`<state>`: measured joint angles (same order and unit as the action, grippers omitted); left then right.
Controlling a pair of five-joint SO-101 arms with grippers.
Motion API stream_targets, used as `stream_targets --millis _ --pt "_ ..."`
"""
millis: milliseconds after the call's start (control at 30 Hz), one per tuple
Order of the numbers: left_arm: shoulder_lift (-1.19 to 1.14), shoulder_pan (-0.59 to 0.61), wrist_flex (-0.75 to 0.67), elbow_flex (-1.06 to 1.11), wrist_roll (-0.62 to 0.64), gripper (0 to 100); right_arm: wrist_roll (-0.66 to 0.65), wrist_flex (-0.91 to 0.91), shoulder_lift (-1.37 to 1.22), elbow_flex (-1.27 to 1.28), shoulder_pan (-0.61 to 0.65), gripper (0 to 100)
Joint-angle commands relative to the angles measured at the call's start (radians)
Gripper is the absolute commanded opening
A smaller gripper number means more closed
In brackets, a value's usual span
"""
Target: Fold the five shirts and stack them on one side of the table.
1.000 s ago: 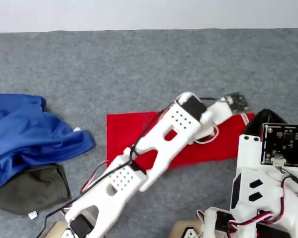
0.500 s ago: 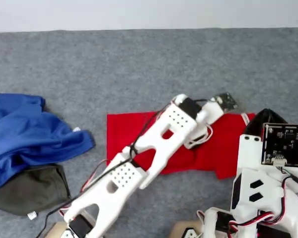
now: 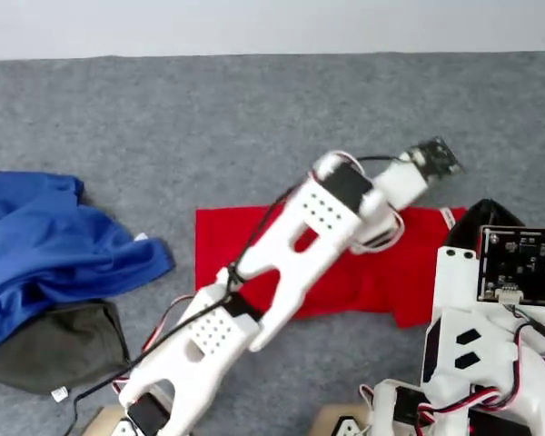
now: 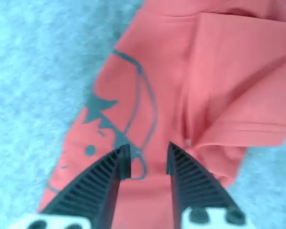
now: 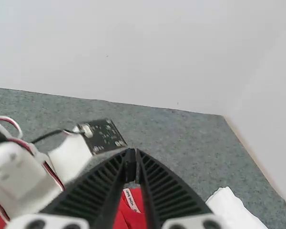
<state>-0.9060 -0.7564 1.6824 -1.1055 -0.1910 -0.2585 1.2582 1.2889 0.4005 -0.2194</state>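
Note:
A red shirt (image 3: 222,245) lies flat in the middle of the grey table, its right end folded over. My left arm (image 3: 327,213) stretches across it from the near left. In the left wrist view my left gripper (image 4: 149,155) hangs open just above the red shirt (image 4: 219,71), over a dark print, with nothing between its fingers. My right arm (image 3: 490,318) stands at the near right, beside the shirt's right end. Its gripper (image 5: 131,164) is shut and empty, with a strip of red shirt (image 5: 131,214) below it. A crumpled blue shirt (image 3: 54,241) and a dark olive shirt (image 3: 59,345) lie at the left.
The grey carpet-like table top (image 3: 272,118) runs back to a white wall. In the right wrist view a white folded cloth (image 5: 229,202) lies by the table's right edge, well in front of the wall corner. The left arm's wrist board (image 5: 101,136) sits just ahead of the right gripper.
The left arm's wrist has lifted and swung toward the far right. The red shirt's right end now reaches farther toward the front than a second ago. The right arm has kept still.

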Motion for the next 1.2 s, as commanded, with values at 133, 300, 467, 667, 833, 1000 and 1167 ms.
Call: stream_targets --millis 133,300,467,667,833,1000,1167 --pt "-0.021 -0.146 0.034 -0.030 0.011 13 0.003 -0.016 0.001 -0.011 -0.002 2.0" --pt "-0.114 -0.209 0.032 -0.033 0.012 20 0.003 -0.013 0.001 -0.011 -0.002 2.0" --pt "-0.157 -0.242 0.029 -0.033 0.009 20 0.003 -0.013 0.001 -0.011 -0.002 2.0" --pt "-0.160 -0.212 -0.038 -0.036 0.006 20 0.003 -0.013 0.001 -0.008 -0.002 2.0" --pt "-0.167 -0.164 -0.058 -0.131 0.006 20 0.003 -0.013 0.001 -0.006 -0.002 2.0" --pt "-0.167 -0.107 -0.091 -0.173 0.006 20 0.003 -0.013 0.001 -0.006 -0.002 2.0" --pt "-0.167 -0.041 -0.157 -0.173 0.006 20 0.003 -0.012 -0.001 -0.006 -0.002 2.0"
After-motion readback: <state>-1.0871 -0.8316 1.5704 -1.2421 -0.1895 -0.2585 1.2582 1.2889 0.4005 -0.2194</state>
